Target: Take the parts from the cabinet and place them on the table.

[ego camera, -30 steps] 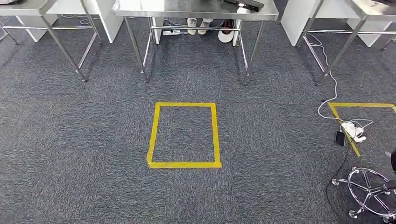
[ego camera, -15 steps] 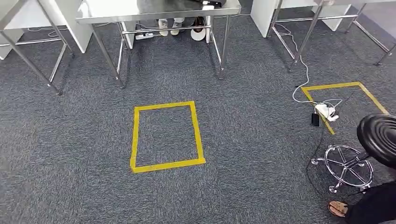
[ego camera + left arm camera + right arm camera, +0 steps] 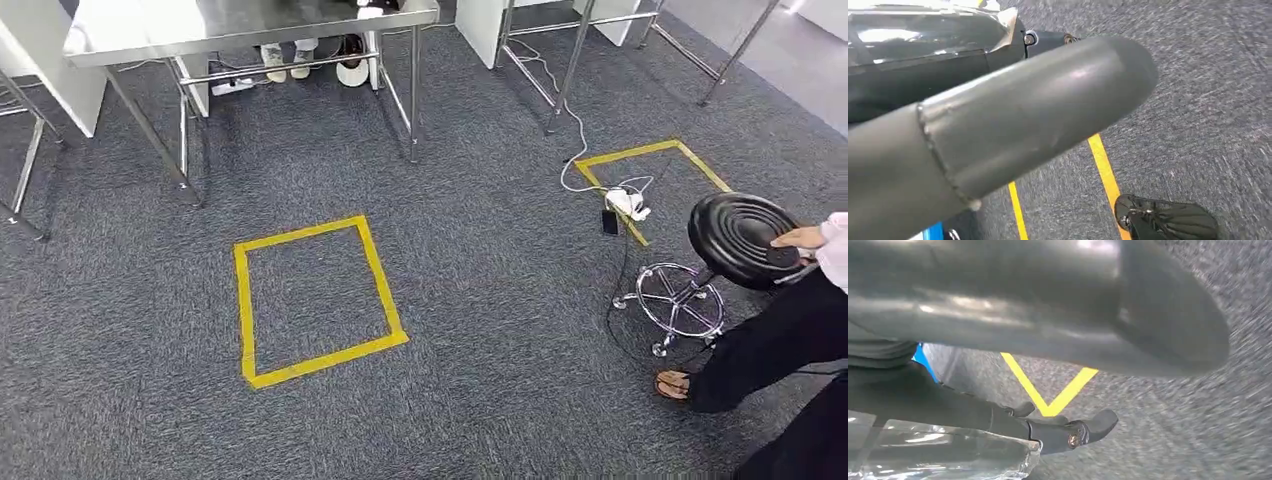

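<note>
Far ahead of both hands, at the top edge of the head view, stands the steel table [image 3: 250, 25]: a bright, bare metal top on thin tubular legs with a crossbar. Light shoes [image 3: 285, 52] show on the floor beneath it. The parts cannot be made out on it from this angle.

The left hand [image 3: 1013, 120] hangs over grey carpet [image 3: 480, 330]. Its thick grey thumb crosses the wrist view and a dark finger [image 3: 1048, 38] lies straight behind it. Whether this hand is clenched or released cannot be told. Yellow tape lines [image 3: 1105, 170] run on the floor below it. The right hand [image 3: 1048, 305] likewise hangs above the carpet, with its thumb large and blurred. Dark fingers [image 3: 1073, 432] reach out beneath the thumb, over a yellow tape corner [image 3: 1053, 402], and its state cannot be told either.

Compared with half a second ago, the whole head view has swung, so the camera has turned. The yellow tape square [image 3: 245, 300] now sits further left and more tilted, and the table has slid toward the upper left corner. The second tape outline [image 3: 640, 152], the white plug block [image 3: 628, 203] and the black stool [image 3: 740, 235] now lie further in from the right edge. A person's hand [image 3: 800, 238] now rests on the stool seat. A dark trouser leg and a sandalled foot [image 3: 675, 384] reach in beside the chrome base.
</note>
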